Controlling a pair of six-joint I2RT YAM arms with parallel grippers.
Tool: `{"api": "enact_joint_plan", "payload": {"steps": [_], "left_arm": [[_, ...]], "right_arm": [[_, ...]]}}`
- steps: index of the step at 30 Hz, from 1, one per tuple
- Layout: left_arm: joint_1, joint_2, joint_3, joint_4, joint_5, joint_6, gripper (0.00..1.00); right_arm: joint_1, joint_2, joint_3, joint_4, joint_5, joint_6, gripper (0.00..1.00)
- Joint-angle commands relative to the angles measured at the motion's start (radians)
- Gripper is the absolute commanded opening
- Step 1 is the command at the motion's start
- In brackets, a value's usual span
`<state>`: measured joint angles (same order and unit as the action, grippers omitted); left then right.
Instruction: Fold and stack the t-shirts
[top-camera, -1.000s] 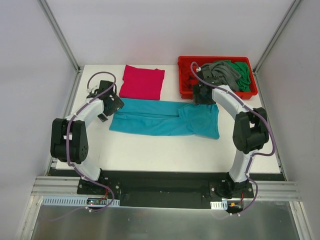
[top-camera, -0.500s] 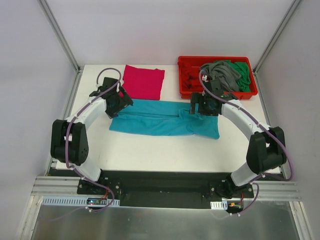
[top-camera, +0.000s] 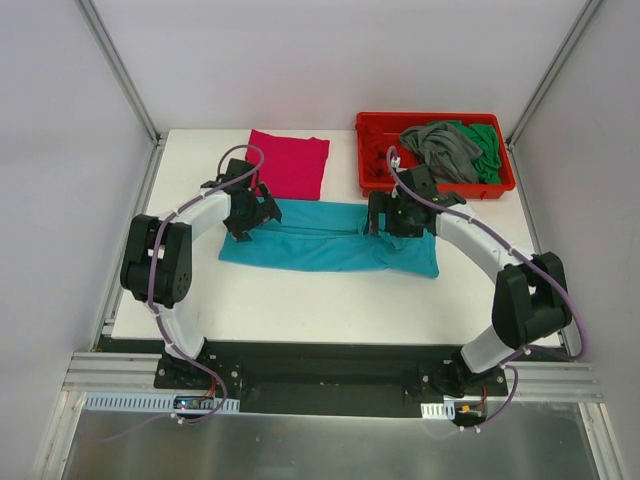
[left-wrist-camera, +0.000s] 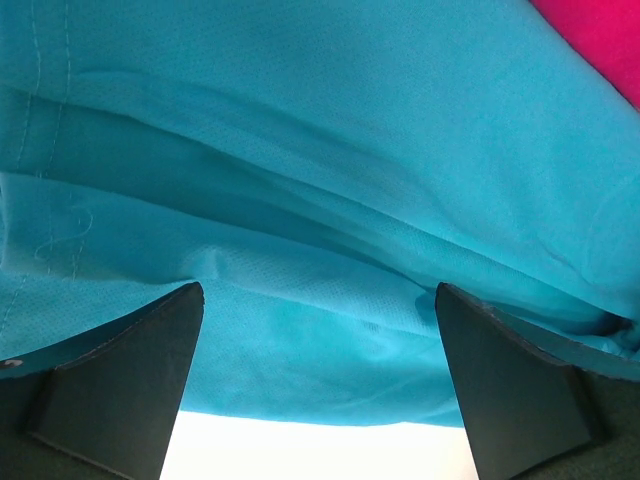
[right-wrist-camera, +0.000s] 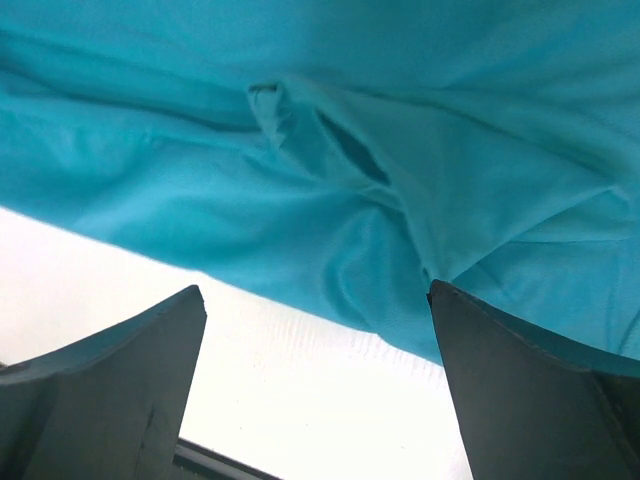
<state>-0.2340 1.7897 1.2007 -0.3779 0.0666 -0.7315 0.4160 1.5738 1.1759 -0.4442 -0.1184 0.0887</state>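
Note:
A teal-blue t-shirt (top-camera: 320, 238) lies folded lengthwise across the middle of the white table. A folded magenta-pink t-shirt (top-camera: 288, 164) lies behind it. Grey (top-camera: 440, 146) and green (top-camera: 487, 144) shirts are heaped in the red tray (top-camera: 375, 124). My left gripper (top-camera: 250, 217) is open, low over the teal shirt's left part; teal cloth (left-wrist-camera: 320, 250) fills its view between the fingers (left-wrist-camera: 120, 380). My right gripper (top-camera: 385, 218) is open over the shirt right of centre, with a creased fold (right-wrist-camera: 330, 160) in its view.
The red tray stands at the back right, just behind the right gripper. Bare white table (top-camera: 330, 300) lies in front of the teal shirt. Metal frame posts stand at both back corners.
Both grippers have moved inward over the teal shirt: the left from the table's left side, the right from beside the red tray.

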Motion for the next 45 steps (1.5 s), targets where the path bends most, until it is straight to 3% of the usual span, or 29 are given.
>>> {"api": "enact_joint_plan", "payload": {"steps": [1, 7, 9, 14, 19, 22, 24, 25, 26, 35, 38, 40, 43, 45], "left_arm": [[0.012, 0.034, 0.060, 0.007, -0.042, 0.040, 0.99], [0.071, 0.050, 0.045, 0.007, -0.028, 0.064, 0.99], [0.088, 0.042, 0.030, 0.007, -0.039, 0.076, 0.99], [0.104, 0.031, 0.013, 0.007, -0.047, 0.096, 0.99], [0.105, 0.043, 0.016, 0.007, -0.039, 0.101, 0.99], [0.107, 0.045, 0.014, 0.007, -0.042, 0.099, 0.99], [0.107, 0.046, 0.010, 0.007, -0.051, 0.096, 0.99], [0.108, 0.048, 0.010, 0.007, -0.056, 0.093, 0.99], [0.108, 0.051, 0.010, 0.007, -0.054, 0.093, 0.99], [0.111, 0.043, -0.001, 0.007, -0.060, 0.095, 0.99], [0.111, 0.040, -0.006, 0.007, -0.060, 0.095, 0.99], [0.111, 0.036, -0.009, 0.007, -0.060, 0.095, 0.99], [0.111, 0.024, -0.013, 0.007, -0.060, 0.098, 0.99], [0.111, 0.013, -0.019, 0.007, -0.060, 0.096, 0.99]], "right_arm": [[0.052, -0.024, -0.054, 0.022, -0.078, -0.038, 0.96], [0.075, 0.028, -0.012, -0.051, 0.222, -0.214, 0.97], [0.072, 0.066, 0.014, -0.070, 0.258, -0.256, 0.99], [0.070, 0.158, 0.071, -0.094, 0.295, -0.285, 0.89], [0.070, 0.180, 0.091, -0.105, 0.333, -0.277, 0.62], [0.072, 0.172, 0.093, -0.105, 0.341, -0.293, 0.35], [0.072, 0.176, 0.105, -0.106, 0.367, -0.309, 0.11], [0.072, 0.184, 0.120, -0.113, 0.375, -0.331, 0.03], [0.070, 0.192, 0.142, -0.114, 0.381, -0.366, 0.01], [0.069, 0.327, 0.304, -0.090, 0.531, -0.667, 0.01], [0.067, 0.376, 0.361, -0.085, 0.606, -0.708, 0.08], [0.069, 0.410, 0.396, -0.093, 0.643, -0.707, 0.23], [0.069, 0.417, 0.412, -0.061, 0.678, -0.660, 0.55], [0.070, 0.390, 0.397, -0.024, 0.698, -0.586, 0.64]]}}
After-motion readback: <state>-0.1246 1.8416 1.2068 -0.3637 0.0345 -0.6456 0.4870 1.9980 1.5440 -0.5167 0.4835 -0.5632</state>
